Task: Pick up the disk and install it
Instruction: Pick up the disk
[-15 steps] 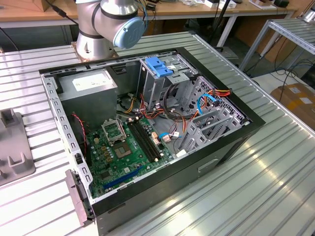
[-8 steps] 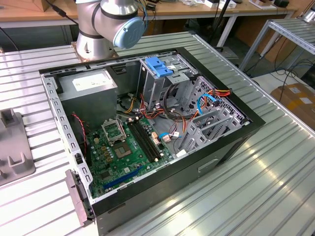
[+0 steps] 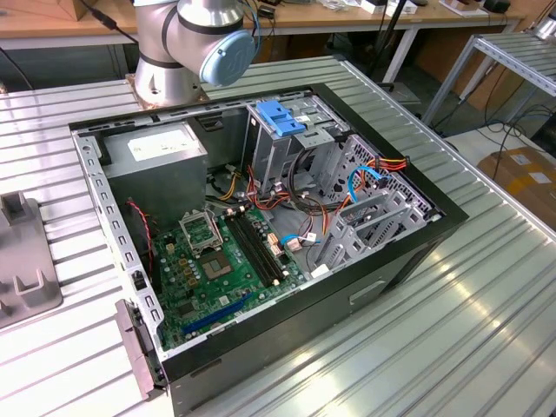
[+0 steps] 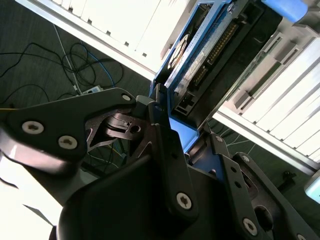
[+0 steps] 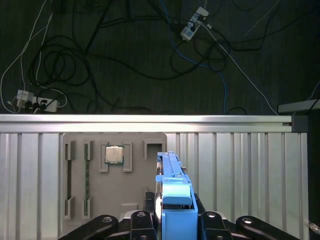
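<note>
Well, closest to the cameras in both wrist views is the gripper (image 5: pixel 175 222) (image 4: pixel 175 127). Its black fingers (image 5: pixel 207 221) are squeezed tight on the disk (image 5: pixel 172 175), one on each side. So the disk is in the gripper's hold, not in the computer.

In the first wrist view the disk is seen from its thin edge, so mostly its bright blue rail shows. The second wrist view shows more of the disk (image 4: pixel 215 55): its dark end, a row of little pins, and the blue rail (image 4: pixel 197 37) along one side.

Past the disk, the first wrist view shows a grey tray (image 5: pixel 135 200) lying on the ribbed metal table (image 5: pixel 240 170). A small square chip (image 5: pixel 114 154) sits in one of the tray's slots. Farther off is the dark floor with loose cables (image 5: pixel 100 60) and a white power strip (image 5: pixel 192 27).

The exterior view shows the open computer case (image 3: pixel 373 295) on the table (image 3: pixel 452 330). Inside are a green board (image 3: pixel 217 269) and a metal cage with a blue bracket (image 3: pixel 280 115) on top. Behind the case stands the thick base of the arm (image 3: pixel 187 39).
</note>
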`<move>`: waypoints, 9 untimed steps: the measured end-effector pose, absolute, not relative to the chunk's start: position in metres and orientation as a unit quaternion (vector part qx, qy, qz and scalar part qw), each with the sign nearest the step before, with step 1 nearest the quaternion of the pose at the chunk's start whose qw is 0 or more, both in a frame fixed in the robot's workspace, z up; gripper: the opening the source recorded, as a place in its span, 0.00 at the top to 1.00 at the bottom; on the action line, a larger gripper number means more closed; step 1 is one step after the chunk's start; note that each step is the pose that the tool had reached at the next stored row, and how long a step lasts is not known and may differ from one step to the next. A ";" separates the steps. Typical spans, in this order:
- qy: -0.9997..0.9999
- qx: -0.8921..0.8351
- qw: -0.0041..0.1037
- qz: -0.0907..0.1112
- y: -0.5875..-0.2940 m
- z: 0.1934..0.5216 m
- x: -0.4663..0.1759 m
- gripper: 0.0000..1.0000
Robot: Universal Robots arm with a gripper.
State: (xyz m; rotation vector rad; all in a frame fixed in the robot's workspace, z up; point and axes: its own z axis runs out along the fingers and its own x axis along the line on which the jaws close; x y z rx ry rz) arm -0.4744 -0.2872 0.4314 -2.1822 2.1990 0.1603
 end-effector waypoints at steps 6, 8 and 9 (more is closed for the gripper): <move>0.709 -0.703 0.020 0.052 -0.287 0.433 -0.474 0.63; 0.709 -0.703 0.020 0.052 -0.287 0.434 -0.474 0.63; 0.709 -0.703 0.020 0.052 -0.287 0.434 -0.474 0.63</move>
